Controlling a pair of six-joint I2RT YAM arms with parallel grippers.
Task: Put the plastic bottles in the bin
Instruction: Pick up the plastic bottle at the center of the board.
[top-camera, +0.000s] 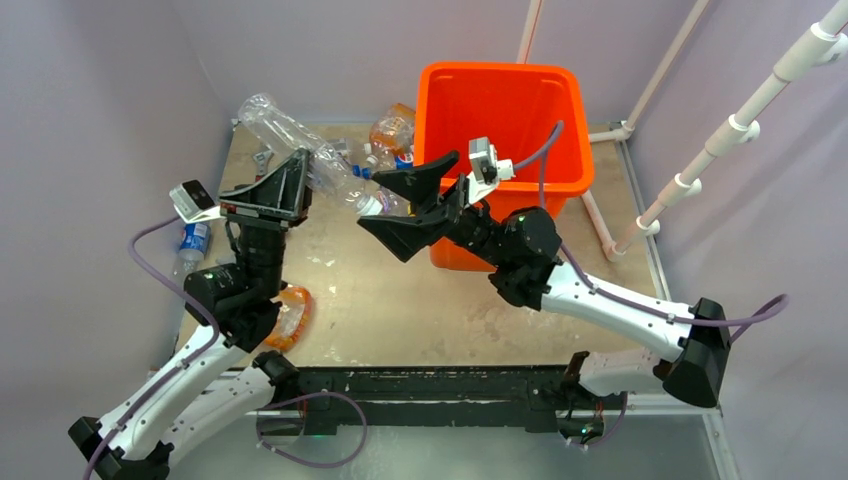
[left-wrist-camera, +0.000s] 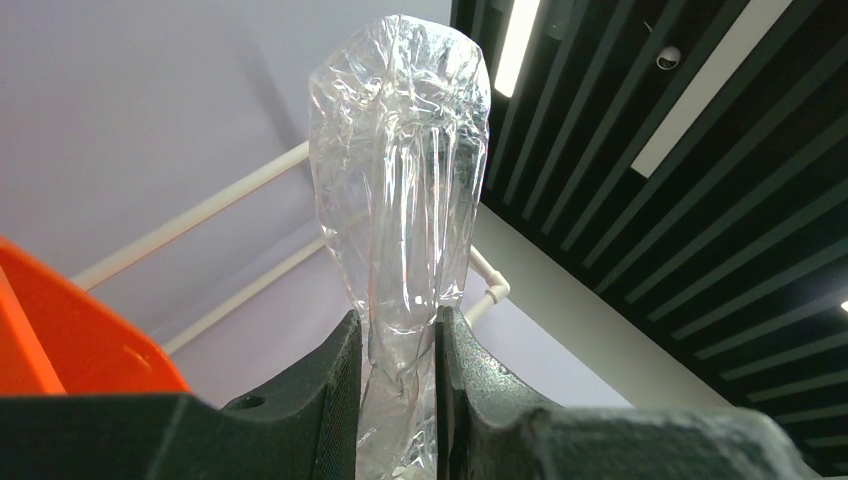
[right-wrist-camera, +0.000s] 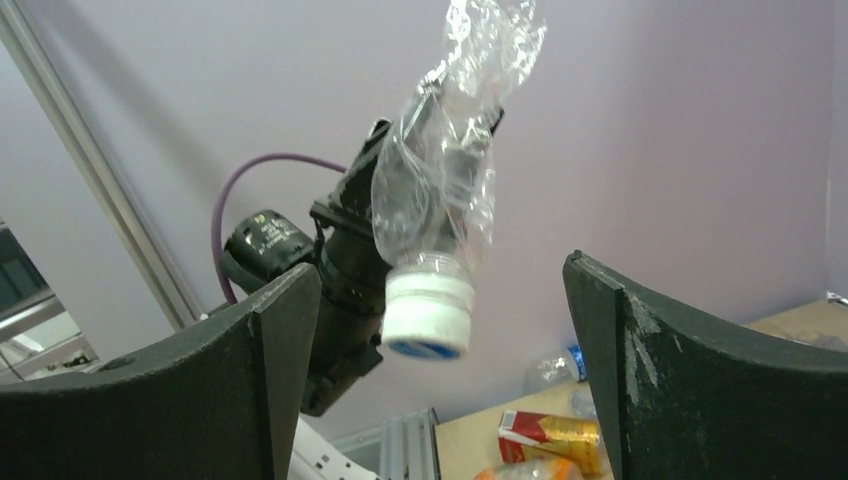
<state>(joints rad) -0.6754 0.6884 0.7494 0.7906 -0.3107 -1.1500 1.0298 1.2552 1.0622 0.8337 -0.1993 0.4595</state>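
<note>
Nearest, low on the left of the top view, an orange-labelled bottle (top-camera: 290, 318) lies on the tabletop (top-camera: 420, 310) against the left arm. A blue-labelled bottle (top-camera: 190, 243) lies at the left edge. Neither is in the bin yet.

Mid-frame, the left fingers (top-camera: 297, 170) are pressed tight on a crushed clear bottle (top-camera: 280, 125). They pinch it about mid-body and hold it aloft and tilted, with its white cap (right-wrist-camera: 428, 318) pointing toward the right arm. The right fingers (top-camera: 370, 203) are spread wide, one on either side of that cap, and touch nothing. Farther back, more bottles (top-camera: 392, 130) lie beside the orange bin (top-camera: 497, 67) at upper centre.

This looks like a hand-over. To do it well, the right fingers should probably close on the neck just behind the cap. The plastic is likely stiffest there, while the thin crumpled wall would buckle and slip. The left pinch should let go only once the right one is firm, and it should open fully so the creased body does not snag. Then the bottle can be carried past the near rim and dropped over the middle of the bin, not at its edge.
</note>
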